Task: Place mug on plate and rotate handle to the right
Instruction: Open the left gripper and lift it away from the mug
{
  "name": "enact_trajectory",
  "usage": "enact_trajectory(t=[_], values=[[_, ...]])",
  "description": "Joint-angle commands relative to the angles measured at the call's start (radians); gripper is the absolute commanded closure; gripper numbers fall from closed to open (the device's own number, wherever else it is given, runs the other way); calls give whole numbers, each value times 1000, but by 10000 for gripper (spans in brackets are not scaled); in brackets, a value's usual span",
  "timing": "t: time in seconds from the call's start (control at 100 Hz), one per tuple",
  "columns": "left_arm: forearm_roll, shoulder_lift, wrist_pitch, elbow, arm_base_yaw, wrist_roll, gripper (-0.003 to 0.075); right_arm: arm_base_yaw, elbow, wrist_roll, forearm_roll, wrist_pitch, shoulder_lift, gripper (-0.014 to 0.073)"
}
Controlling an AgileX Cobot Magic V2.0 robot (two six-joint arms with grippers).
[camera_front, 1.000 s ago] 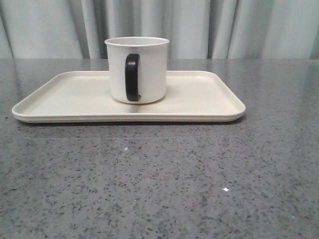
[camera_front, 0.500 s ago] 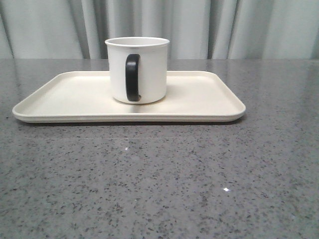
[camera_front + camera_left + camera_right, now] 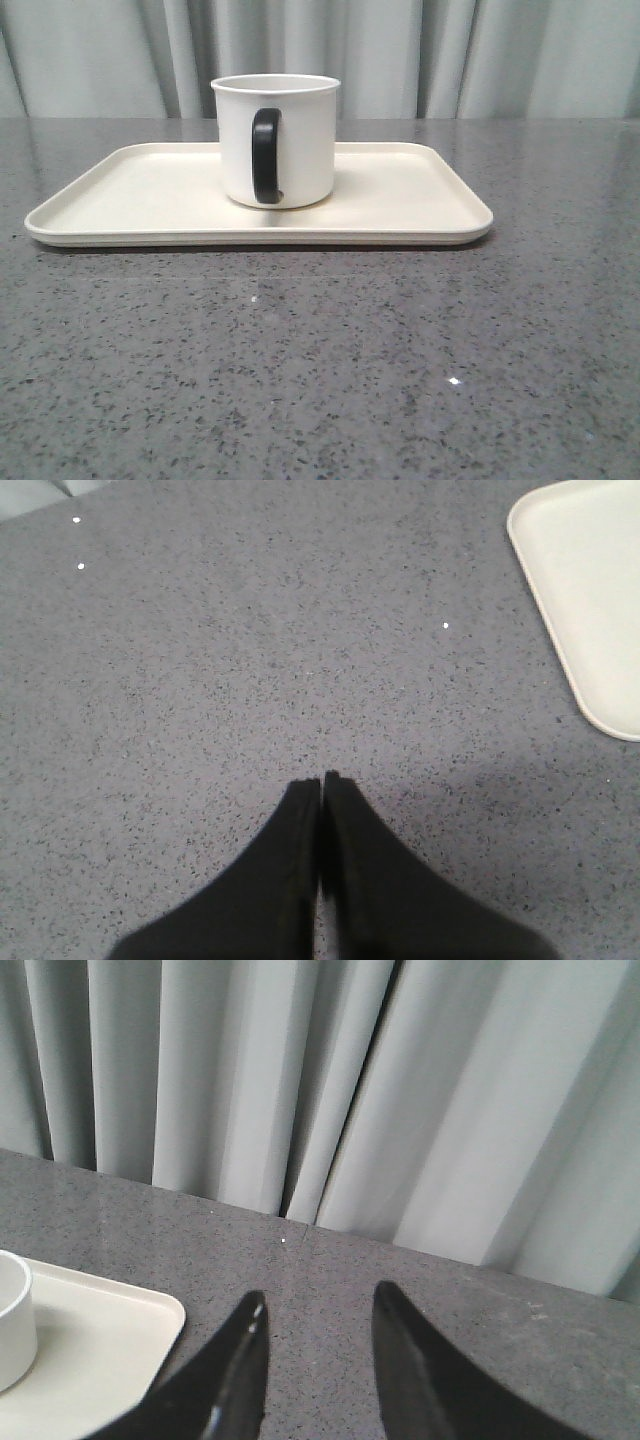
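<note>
The white mug [image 3: 276,140] stands upright on the cream plate [image 3: 400,195], about at its middle. Its black handle [image 3: 265,155] faces the camera; the smiley face is hidden. Neither gripper shows in the front view. In the left wrist view my left gripper [image 3: 322,778] is shut and empty over bare table, with a corner of the plate [image 3: 590,590] off to one side. In the right wrist view my right gripper [image 3: 318,1300] is open and empty over the table beside the plate's corner [image 3: 110,1330]; the edge of the mug [image 3: 14,1320] shows there.
The grey speckled table [image 3: 320,370] stretches in front of the plate. Pale grey curtains [image 3: 400,50] hang behind the table's far edge and also show in the right wrist view [image 3: 330,1080].
</note>
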Motion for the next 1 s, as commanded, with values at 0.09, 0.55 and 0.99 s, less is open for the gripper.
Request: enact_trajectory(t=[0.09,0.55,0.99], values=[[13,-60,-122,50,4,-25,740,0,-134,-18,53,-83,98,314],[13,-76,-120,55,4,-27,740,120,-755,-209,480,323,671,316],[13,-76,-118,57,4,-27,740,342,-866,-208,482,476,1027,316]])
